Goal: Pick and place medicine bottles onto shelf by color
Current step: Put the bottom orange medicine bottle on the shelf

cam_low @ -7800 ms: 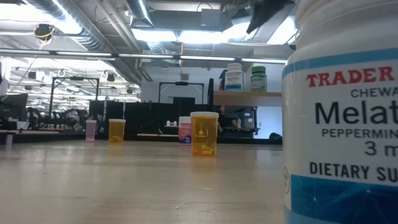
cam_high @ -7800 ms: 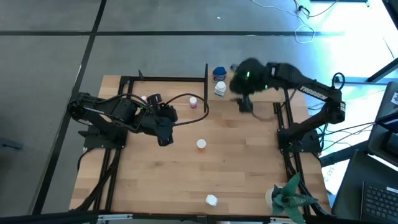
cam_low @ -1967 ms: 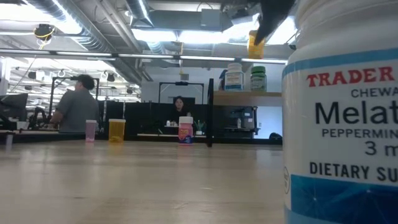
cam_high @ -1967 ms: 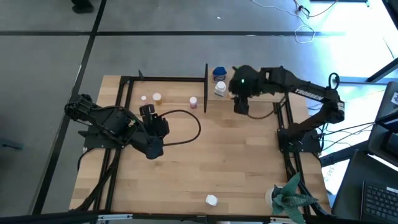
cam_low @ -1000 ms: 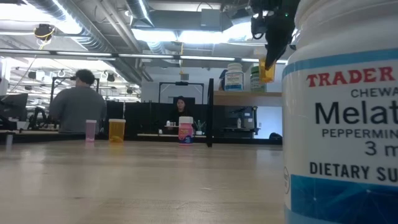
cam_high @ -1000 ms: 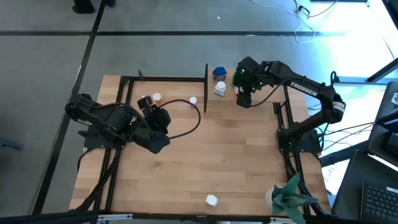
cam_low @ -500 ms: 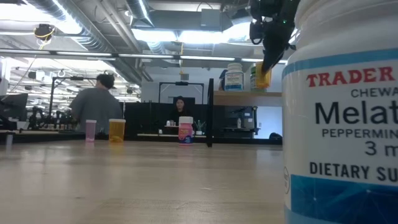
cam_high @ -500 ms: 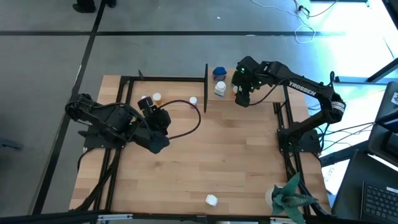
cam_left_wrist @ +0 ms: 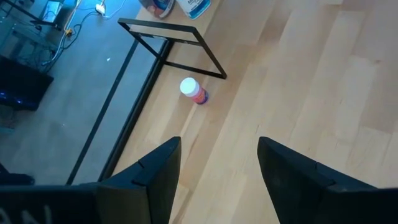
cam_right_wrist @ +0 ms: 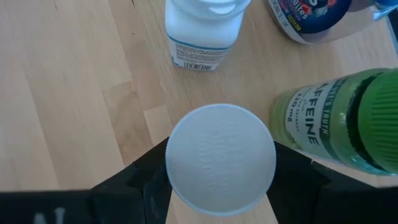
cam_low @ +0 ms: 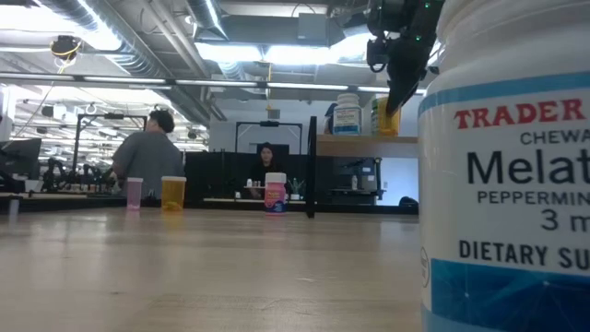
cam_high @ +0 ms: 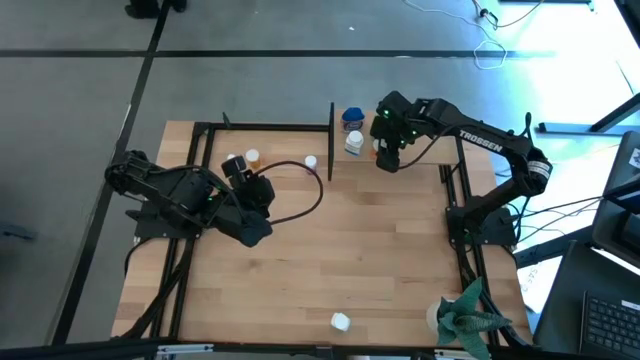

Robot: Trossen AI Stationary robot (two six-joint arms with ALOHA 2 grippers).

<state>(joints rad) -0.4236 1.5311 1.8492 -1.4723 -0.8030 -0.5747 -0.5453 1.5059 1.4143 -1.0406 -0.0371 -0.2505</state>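
Since a second ago your right pincer (cam_right_wrist: 221, 163) has dropped, gripping the orange bottle (cam_low: 388, 112) at the shelf's (cam_low: 355, 140) left-middle part beside the green bottle (cam_right_wrist: 339, 118). Left pincer (cam_left_wrist: 217, 162) hangs open, empty.

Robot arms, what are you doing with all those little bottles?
They are sorting medicine bottles onto a small wooden shelf. The right gripper is holding an orange bottle with a white cap over the shelf, right beside a green bottle and a white bottle already there. The left gripper is open and empty, waiting above the table near a pink bottle.
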